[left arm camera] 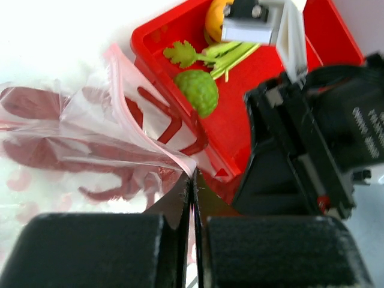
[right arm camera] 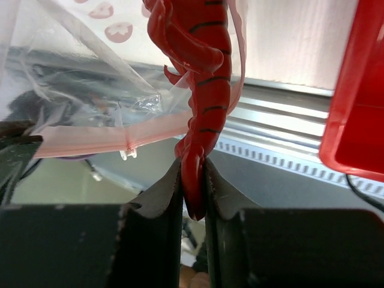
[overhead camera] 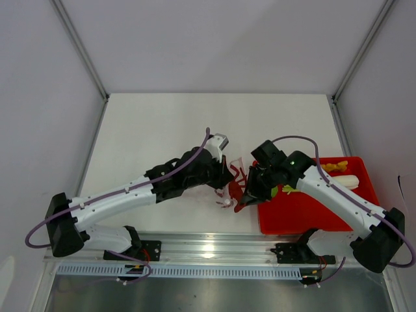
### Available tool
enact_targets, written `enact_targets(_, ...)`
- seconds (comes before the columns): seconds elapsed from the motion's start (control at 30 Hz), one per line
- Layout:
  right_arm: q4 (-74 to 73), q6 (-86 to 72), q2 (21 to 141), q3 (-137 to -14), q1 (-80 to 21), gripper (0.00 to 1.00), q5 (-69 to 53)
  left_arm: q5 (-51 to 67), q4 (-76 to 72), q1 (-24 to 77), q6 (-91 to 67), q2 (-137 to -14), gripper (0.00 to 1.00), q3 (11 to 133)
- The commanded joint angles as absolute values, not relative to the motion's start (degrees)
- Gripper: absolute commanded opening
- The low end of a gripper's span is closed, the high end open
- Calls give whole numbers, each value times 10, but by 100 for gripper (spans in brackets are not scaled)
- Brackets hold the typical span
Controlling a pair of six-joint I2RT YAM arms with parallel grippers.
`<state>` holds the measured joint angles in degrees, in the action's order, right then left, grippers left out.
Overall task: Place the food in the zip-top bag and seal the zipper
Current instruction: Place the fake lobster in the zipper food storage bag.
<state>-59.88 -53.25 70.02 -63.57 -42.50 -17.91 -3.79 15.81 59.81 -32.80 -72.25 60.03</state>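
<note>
The clear zip-top bag [overhead camera: 229,190] hangs between the two arms just left of the red tray. My left gripper [left arm camera: 193,180] is shut on the bag's edge, pinching the pink zipper [left arm camera: 129,114] strip. My right gripper [right arm camera: 193,174] is shut on the lower end of a long red food piece [right arm camera: 201,72] with black stripes. The piece's upper part reaches into the bag's mouth between the pink strips [right arm camera: 108,141]. A round green fruit [left arm camera: 198,90], a pale-green leafy stalk [left arm camera: 222,55] and an orange piece [left arm camera: 213,21] lie in the tray.
The red tray [overhead camera: 305,211] sits at the right front of the table, with yellow pieces [overhead camera: 335,167] and a pale piece [overhead camera: 348,182] at its back. The right arm [left arm camera: 318,144] is close beside the left gripper. A metal rail [overhead camera: 214,250] runs along the near edge.
</note>
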Motion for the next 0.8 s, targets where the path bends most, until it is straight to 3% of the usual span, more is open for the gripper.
enact_targets(0.0, -627, -476, 686, -663, -425, 0, -133, -25, 126, 597, -294, -693, 0, 591)
enact_targets(0.37, -725, -368, 708, -759, -410, 0, -129, -45, 106, 597, -272, -701, 1, 550)
enact_targets(0.77, -758, -289, 770, -780, -338, 0, -311, -14, 48, 602, -248, -651, 1, 507)
